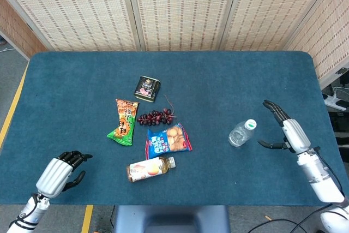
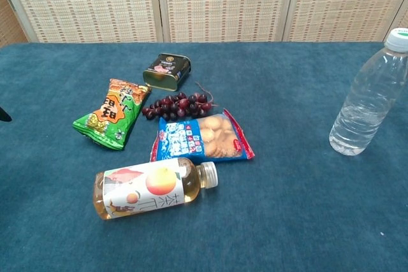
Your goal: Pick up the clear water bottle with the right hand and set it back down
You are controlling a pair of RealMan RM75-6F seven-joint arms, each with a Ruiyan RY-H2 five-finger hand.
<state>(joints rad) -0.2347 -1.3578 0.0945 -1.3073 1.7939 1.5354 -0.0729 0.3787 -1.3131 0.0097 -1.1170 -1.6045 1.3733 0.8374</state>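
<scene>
1. I'm looking at a table [image 1: 82,75] covered in dark teal cloth, with woven, cream-coloured folding panels [image 1: 180,9] standing behind its far edge and grey floor at the left side.
2. The clear water bottle [image 1: 240,133] stands upright on the cloth at the right side, white cap on, well apart from the other items; nothing touches it. The chest view shows it [image 2: 371,95] partly filled.
3. My right hand [image 1: 287,130] sits just right of the bottle, fingers spread wide, holding nothing, with a gap between them and the bottle.
4. My left hand [image 1: 59,171] is at the near left corner, fingers curled inward around nothing.
5. Count near the middle: 1 small dark tin [image 1: 146,88], 1 bunch of dark grapes [image 1: 156,117], 1 green-and-orange snack bag [image 1: 124,121], 1 blue biscuit packet [image 1: 167,141], and 1 juice bottle [image 1: 149,168] lying on its side.
6. That makes 2 bottles in all.
</scene>
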